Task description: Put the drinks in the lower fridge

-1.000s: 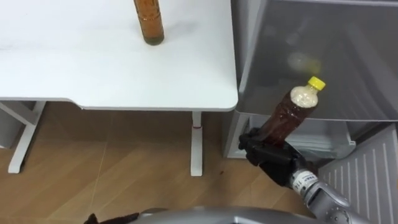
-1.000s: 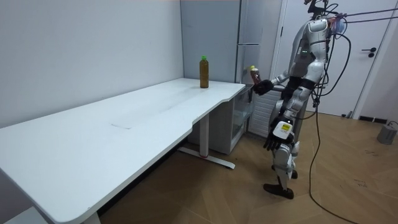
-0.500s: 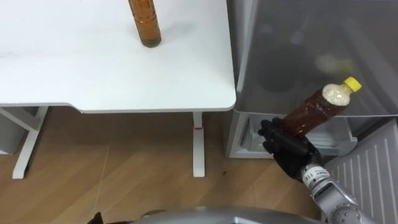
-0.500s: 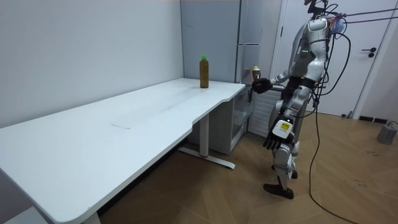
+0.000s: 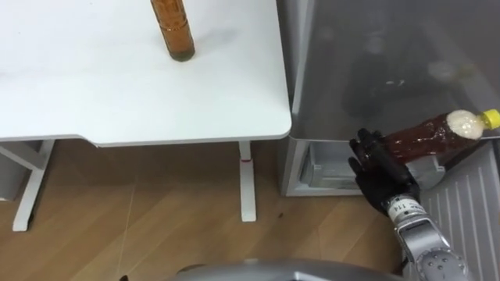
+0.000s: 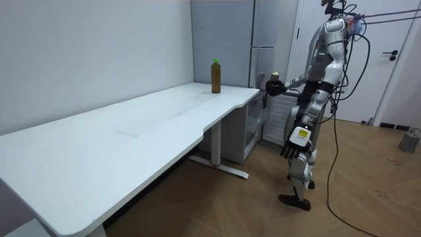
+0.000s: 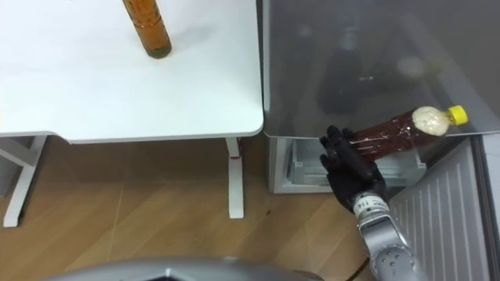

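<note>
So no drink is stored yet: right hand [image 5: 379, 168] is clamped round the yellow-capped bottle [image 5: 430, 134], tipped near-flat at 3 o'clock above the open lower fridge [image 5: 316, 168]. Second bottle [image 5: 173, 27] waits on the table [image 5: 117, 94] at 11 o'clock. Left hand [image 6: 288, 151] hangs at the robot's side, open.

You have a long white table [image 5: 117, 94] across the upper left of the eye views, its top bare toward the near edge. Under it, an upright white leg [image 5: 248, 183] stands near the right corner and a slanted one [image 5: 30, 187] at the far left. Wooden floor [image 5: 156, 226] runs beneath. In the room view, a plain grey wall [image 6: 79, 52] backs the table. At the right you find a white door [image 6: 388, 92] with a dark handle [image 6: 393, 55] and a small grey container [image 6: 409, 140] on the floor near it
</note>
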